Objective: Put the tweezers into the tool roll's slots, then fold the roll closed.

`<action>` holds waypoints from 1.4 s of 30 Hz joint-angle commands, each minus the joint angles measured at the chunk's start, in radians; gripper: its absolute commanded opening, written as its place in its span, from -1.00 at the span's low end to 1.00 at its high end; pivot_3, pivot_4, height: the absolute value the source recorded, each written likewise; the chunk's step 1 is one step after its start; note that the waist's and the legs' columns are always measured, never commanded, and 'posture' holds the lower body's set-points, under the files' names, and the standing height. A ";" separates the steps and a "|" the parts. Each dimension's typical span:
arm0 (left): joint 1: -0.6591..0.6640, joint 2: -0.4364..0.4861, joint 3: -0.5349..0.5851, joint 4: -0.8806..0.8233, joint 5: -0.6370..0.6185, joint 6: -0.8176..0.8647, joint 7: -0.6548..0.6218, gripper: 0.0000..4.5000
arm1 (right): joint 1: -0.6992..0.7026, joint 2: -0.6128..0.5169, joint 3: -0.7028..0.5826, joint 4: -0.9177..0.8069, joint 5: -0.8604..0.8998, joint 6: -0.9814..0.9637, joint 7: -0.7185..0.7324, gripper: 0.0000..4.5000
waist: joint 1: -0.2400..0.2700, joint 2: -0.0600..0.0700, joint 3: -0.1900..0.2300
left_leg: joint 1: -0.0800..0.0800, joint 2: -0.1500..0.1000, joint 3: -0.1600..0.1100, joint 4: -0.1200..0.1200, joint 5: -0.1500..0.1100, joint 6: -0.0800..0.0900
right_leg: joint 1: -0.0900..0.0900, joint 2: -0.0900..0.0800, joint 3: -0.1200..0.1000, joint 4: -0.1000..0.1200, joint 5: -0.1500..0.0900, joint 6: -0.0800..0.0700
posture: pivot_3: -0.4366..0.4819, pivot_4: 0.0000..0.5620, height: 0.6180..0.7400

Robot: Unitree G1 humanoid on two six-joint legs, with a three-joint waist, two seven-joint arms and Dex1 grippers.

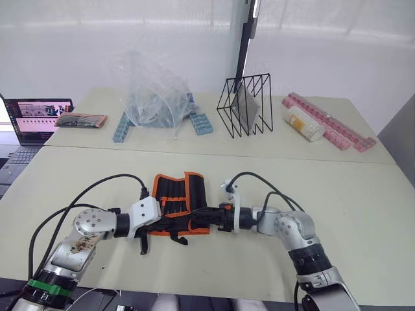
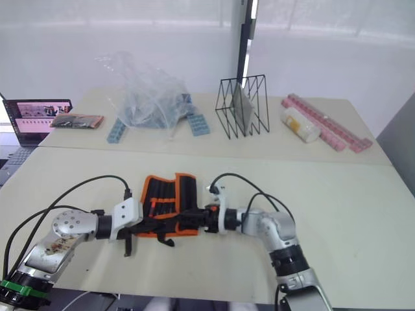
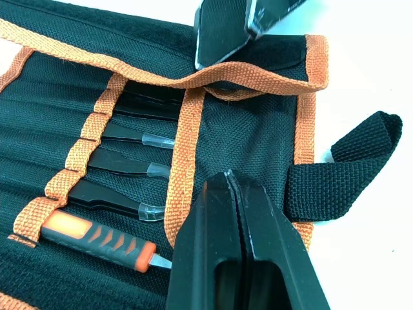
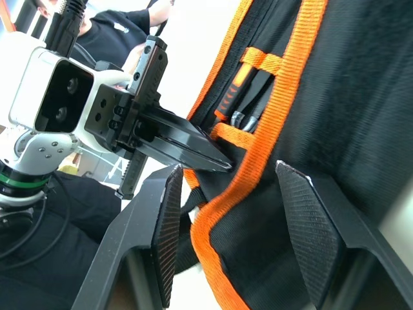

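The tool roll (image 1: 176,192), black with orange edging, lies open on the near table. Several black tweezers (image 3: 126,133) sit in its slots beside an orange-handled tool (image 3: 97,238). My left gripper (image 3: 231,182) is shut, its tips pressed on the roll's fabric next to the orange inner band, close to the black strap (image 3: 342,169). From the other side my right gripper (image 4: 229,169) is open, with the roll's orange-edged side lying between its fingers (image 4: 164,226). That edge is lifted slightly under the right finger (image 3: 219,32).
On the far table stand a black wire rack (image 1: 245,107), a crumpled clear plastic bag (image 1: 152,94) over blue blocks (image 1: 202,123), pink strips (image 1: 334,126), a pale cylinder (image 1: 305,124), a flat packet (image 1: 81,120) and a laptop (image 1: 35,120).
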 commanded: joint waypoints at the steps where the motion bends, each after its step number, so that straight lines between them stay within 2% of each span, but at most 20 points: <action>1: 0.021 0.024 0.016 0.004 0.004 0.015 0.000 -1.00 | 0.025 -0.047 0.028 0.058 -0.116 -0.086 -0.005 0.12 | 0.000 0.000 0.000 | 0.000 0.000 0.000 0.000 0.000 0.000 | 0.000 0.000 0.000 0.000 0.000 0.000 | -0.05 -0.47 0.67; 6: 0.029 0.035 0.029 -0.004 -0.002 0.017 0.005 -1.00 | 0.026 -0.064 0.082 0.073 -0.180 -0.176 0.024 0.12 | -0.002 0.000 0.000 | 0.000 0.000 0.000 0.000 0.000 0.000 | 0.000 0.000 0.000 0.000 0.000 0.000 | -0.05 -0.47 0.67; 9: 0.053 0.043 0.051 -0.029 -0.010 0.024 0.020 -1.00 | 0.024 -0.067 0.124 0.090 -0.241 -0.262 0.034 -0.24 | -0.002 0.000 0.000 | 0.001 0.000 0.000 0.000 0.000 0.000 | 0.000 0.000 0.000 0.000 0.000 0.000 | -0.05 -0.47 0.67; 14: 0.112 0.062 0.103 -0.100 -0.037 0.056 0.042 -1.00 | 0.019 -0.068 0.185 0.099 -0.337 -0.377 0.048 -0.98 | -0.002 -0.002 0.000 | 0.002 0.000 0.000 0.000 0.000 0.000 | 0.000 0.000 0.000 0.000 0.000 0.000 | -0.05 -0.47 0.67; 18: 0.172 0.067 0.179 -0.182 -0.098 0.128 0.066 -1.00 | 0.018 -0.075 0.229 0.089 -0.409 -0.444 0.068 -0.98 | -0.002 -0.002 0.001 | 0.001 0.000 0.000 0.000 0.000 0.000 | 0.000 0.000 0.000 0.000 0.000 -0.001 | -0.05 -0.47 0.67; 23: 0.234 -0.006 0.404 -0.278 -0.362 0.406 0.190 -1.00 | 0.024 -0.080 0.255 0.044 -0.443 -0.466 0.076 -0.98 | -0.003 -0.003 0.001 | -0.001 0.001 0.000 -0.001 0.000 0.000 | -0.003 0.000 0.001 0.001 0.000 0.000 | -0.05 -0.47 0.67; 27: 0.259 -0.080 0.555 -0.316 -0.583 0.620 0.319 -0.48 | 0.022 -0.081 0.263 0.036 -0.470 -0.471 0.079 -1.00 | -0.005 -0.003 0.001 | -0.001 0.001 0.000 -0.001 0.000 0.000 | -0.003 0.000 0.000 0.000 0.000 0.000 | -0.05 -0.47 0.67; 29: 0.281 -0.096 0.592 -0.326 -0.656 0.696 0.355 -0.21 | 0.024 -0.082 0.268 0.036 -0.479 -0.476 0.083 -1.00 | -0.005 -0.003 0.001 | -0.001 0.001 0.000 -0.001 0.000 0.000 | -0.003 0.000 0.000 0.000 0.000 0.000 | -0.05 -0.47 0.67; 35: 0.304 -0.173 0.551 -0.315 -0.683 0.767 0.477 0.68 | 0.026 -0.076 0.271 0.033 -0.490 -0.472 0.090 -1.00 | -0.003 -0.005 0.001 | 0.000 0.001 0.000 -0.001 0.000 0.000 | -0.002 0.000 0.000 0.000 0.000 0.000 | -0.05 -0.47 0.67; 38: 0.288 -0.202 0.546 -0.305 -0.687 0.777 0.521 0.68 | 0.025 -0.074 0.269 0.028 -0.494 -0.466 0.091 -1.00 | -0.002 -0.006 0.001 | 0.001 0.001 0.000 -0.001 0.000 -0.001 | -0.002 0.000 0.000 0.000 0.000 0.000 | -0.05 -0.47 0.67; 42: 0.289 -0.204 0.484 -0.292 -0.636 0.778 0.559 0.68 | 0.025 -0.075 0.270 0.022 -0.496 -0.455 0.090 -1.00 | -0.002 -0.006 0.001 | 0.000 0.001 0.000 -0.001 0.000 -0.001 | -0.002 0.000 0.001 0.000 0.000 -0.001 | -0.05 -0.47 0.67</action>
